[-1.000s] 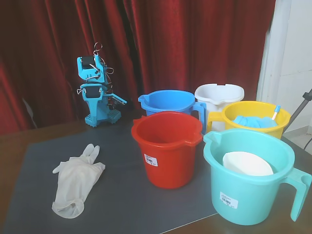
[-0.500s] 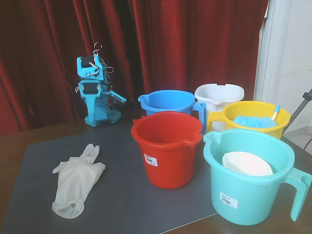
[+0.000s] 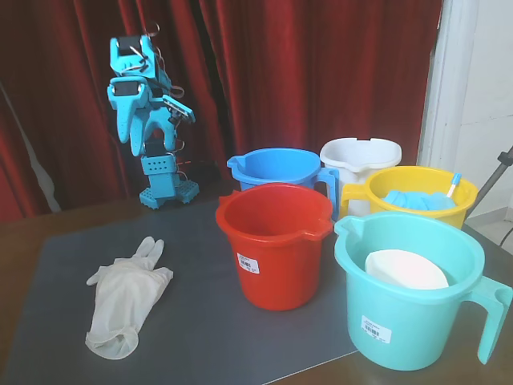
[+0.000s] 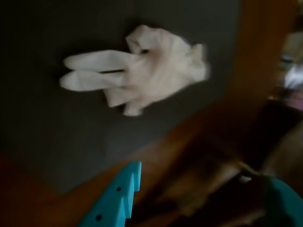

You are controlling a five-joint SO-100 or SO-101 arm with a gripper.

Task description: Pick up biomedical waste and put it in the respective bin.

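Fixed view:
- Arm (image 3: 148, 120) folded upright at rear left of the worktop (image 3: 48, 220), in front of a red curtain (image 3: 304, 72).
- Hand (image 3: 152, 128) pointing down, raised well above the surface; empty, touching nothing. Opening width not readable at this angle.
- White glove (image 3: 124, 301) lying flat on the grey mat (image 3: 208, 321), front left, fingers toward the arm, cuff toward the camera. Well apart from the hand and from the bins.
- Red bin (image 3: 276, 245) at centre of the mat.
- Blue bin (image 3: 276, 167) directly behind the red one.
- White bin (image 3: 361, 156) at rear right.
- Yellow bin (image 3: 425, 215) in front of the white one, holding blue material (image 3: 415, 199).
- Teal bin (image 3: 413, 321) at front right, nearest the camera, holding a white rounded object (image 3: 405, 270).

Wrist view (blurred):
- Glove (image 4: 142, 73) seen from above on the dark mat (image 4: 47, 132), upper centre, fingers pointing left.
- One toothed blue finger (image 4: 118, 198) of the hand entering from the bottom edge, clear of the glove, nothing against it.
- Second finger not distinguishable, so degree of opening cannot be told.
- Brown worktop (image 4: 213, 123) visible beyond the mat edge, at right and bottom.
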